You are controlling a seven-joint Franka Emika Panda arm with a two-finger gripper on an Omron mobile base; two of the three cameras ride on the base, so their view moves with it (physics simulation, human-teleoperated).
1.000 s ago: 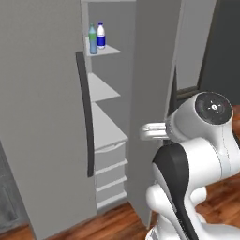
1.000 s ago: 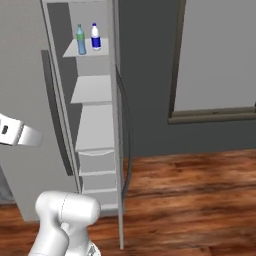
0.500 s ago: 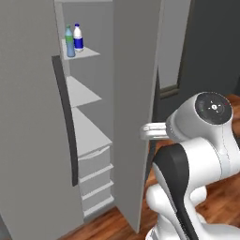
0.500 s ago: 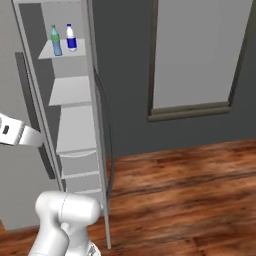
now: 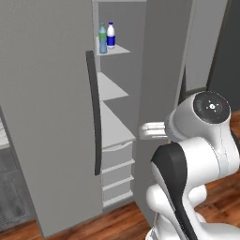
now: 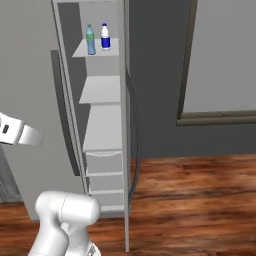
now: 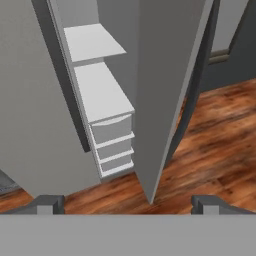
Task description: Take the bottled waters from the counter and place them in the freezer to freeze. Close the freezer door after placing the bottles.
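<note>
Two bottled waters are counted on the top shelf (image 5: 117,48) of the freezer (image 5: 42,84): a teal-green bottle (image 5: 102,39) and, just beside it, a clear bottle (image 5: 111,35) with a blue label and a blue cap. Two pale shelves and three white drawers (image 7: 114,144) are seen below. The freezer door (image 7: 167,85) is standing open. The arm (image 5: 197,140) is bent low before the opening. The end effector (image 7: 128,204) is spread wide, and nothing is held or touched by it.

Both base views look forward and down from behind the arm at the open freezer (image 5: 117,117), sharing its shelves and drawers. The hand view faces the same drawers (image 7: 112,142) from nearer, floor at lower right.
</note>
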